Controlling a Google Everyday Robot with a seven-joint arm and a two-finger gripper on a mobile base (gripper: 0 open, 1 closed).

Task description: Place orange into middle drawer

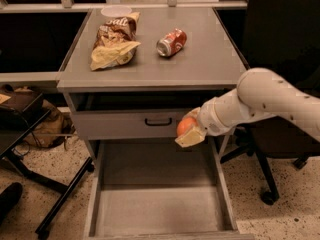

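Observation:
The orange (186,126) is round and bright, held in my gripper (190,133), whose pale fingers (191,138) are shut on it. The gripper hangs in front of the closed drawer front, above the right rear part of the open middle drawer (160,209). That drawer is a wide grey tray with low side walls, pulled out toward the camera. My white arm (265,101) reaches in from the right.
On the cabinet top (200,64) lie a red soda can (171,42) on its side, a chip bag (114,44) and a white cup (116,10). The upper drawer front has a black handle (158,121). A black office chair (280,149) stands at the right.

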